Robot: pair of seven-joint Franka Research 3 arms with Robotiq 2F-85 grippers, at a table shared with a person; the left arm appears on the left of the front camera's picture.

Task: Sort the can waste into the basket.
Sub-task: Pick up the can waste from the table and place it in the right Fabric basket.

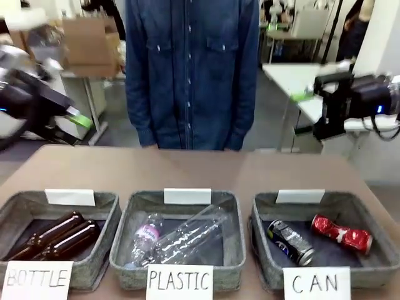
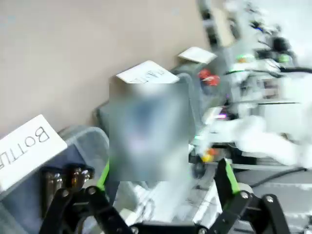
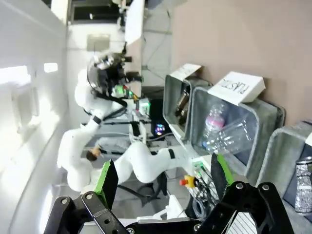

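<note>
The grey CAN basket (image 1: pixel 269 206) stands at the table's front right. On its dark floor lie the black can (image 1: pixel 290 242) and, to its right, the red can (image 1: pixel 342 233), crushed. Part of the black can (image 3: pixel 303 187) appears at the right wrist view's edge, and the red can (image 2: pixel 207 77) is a small blurred spot in the left wrist view. My left gripper (image 1: pixel 76 117) hangs above the table's far left, open and empty (image 2: pixel 165 175). High at the far right, my right gripper (image 1: pixel 304 112) is likewise open with nothing in it (image 3: pixel 163 179).
The PLASTIC basket (image 1: pixel 125 237) in the middle holds clear bottles (image 1: pixel 178 237). The BOTTLE basket (image 1: pixel 106 206) at the left holds brown glass bottles (image 1: pixel 56 237). A person in a denim shirt (image 1: pixel 190 69) stands at the far edge. The brown tabletop (image 1: pixel 187 169) lies bare behind the baskets.
</note>
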